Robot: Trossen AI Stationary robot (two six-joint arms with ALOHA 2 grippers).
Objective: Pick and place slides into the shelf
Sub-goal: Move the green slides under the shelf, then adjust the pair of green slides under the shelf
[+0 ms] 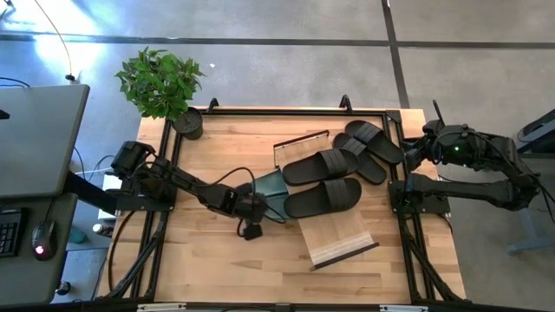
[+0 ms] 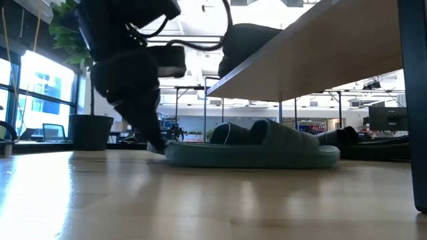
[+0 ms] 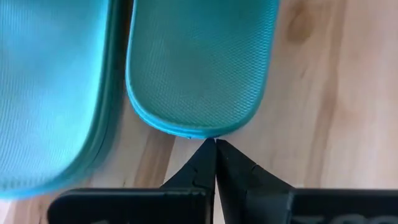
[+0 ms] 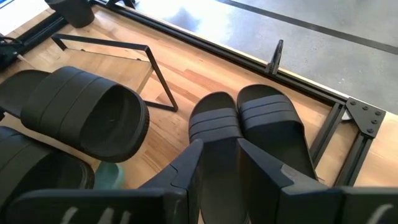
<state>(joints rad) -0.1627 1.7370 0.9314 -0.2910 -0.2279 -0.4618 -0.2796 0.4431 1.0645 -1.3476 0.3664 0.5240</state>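
The left gripper (image 3: 215, 144) is pinching shut against a green slide's (image 3: 202, 68) heel. The right gripper (image 4: 219, 155) is hovering open over black slides (image 4: 261, 124). No lettering is showing.

Grey floor (image 1: 260, 52), potted plant (image 1: 160, 84), bright windows (image 2: 40, 100).

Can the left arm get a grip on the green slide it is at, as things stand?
Probably yes. The left gripper sits right at the heel edge of a green slide, nothing between them, on the bare table. Its fingers are closed at the rim, though, so whether they pinch the edge is unclear; it may have to reopen.
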